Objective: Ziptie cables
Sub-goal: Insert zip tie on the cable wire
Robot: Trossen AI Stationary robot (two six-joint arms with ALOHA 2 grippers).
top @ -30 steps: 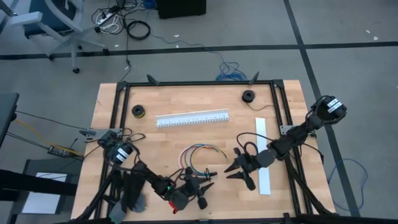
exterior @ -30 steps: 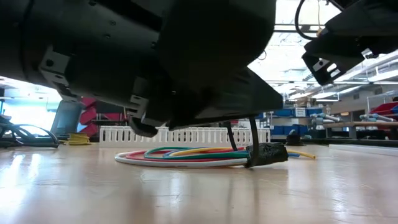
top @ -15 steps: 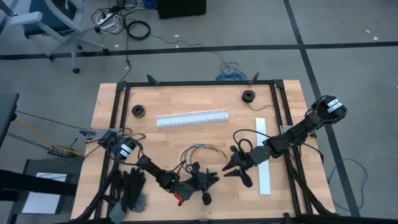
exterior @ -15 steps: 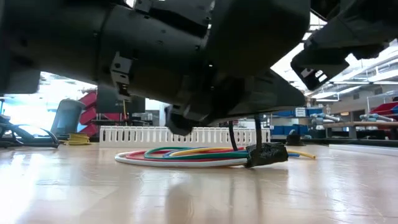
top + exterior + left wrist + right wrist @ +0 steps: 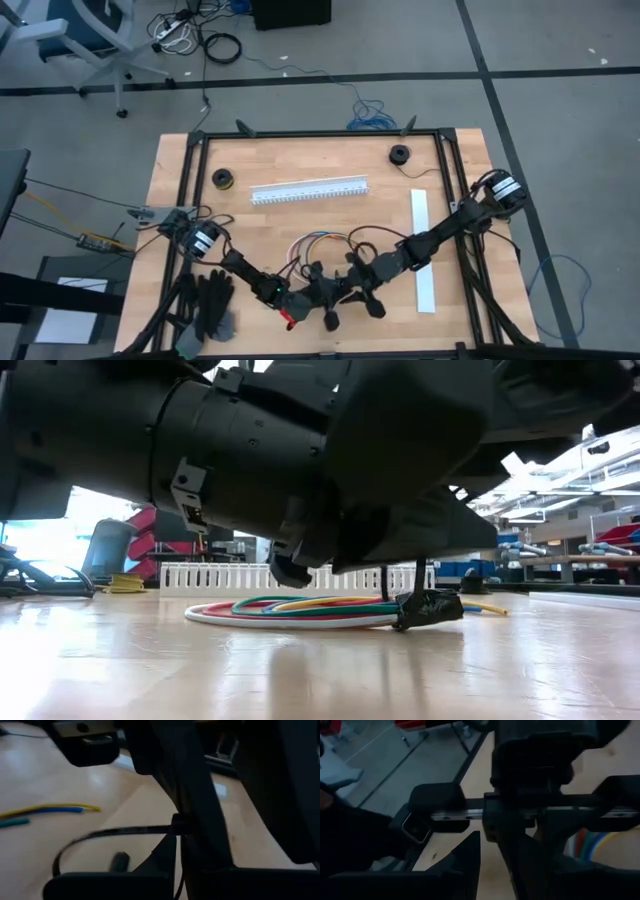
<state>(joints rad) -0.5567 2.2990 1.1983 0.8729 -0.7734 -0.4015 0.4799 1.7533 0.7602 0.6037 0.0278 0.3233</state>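
The cables (image 5: 322, 243) are lying in a loop on the table (image 5: 180, 170), near the middle, with a dark plug end (image 5: 428, 607) touching the wood. The left gripper (image 5: 330, 295) is sitting low just in front of them, its fingers squeezed together on a thin black zip tie (image 5: 115, 832). The right gripper (image 5: 362, 285) is right beside it, touching it; I cannot tell if its fingers are holding anything.

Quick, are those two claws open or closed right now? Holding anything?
Left end effector: closed; whether it holds anything cannot be told.
Right end effector: part open; whether it holds anything cannot be told.
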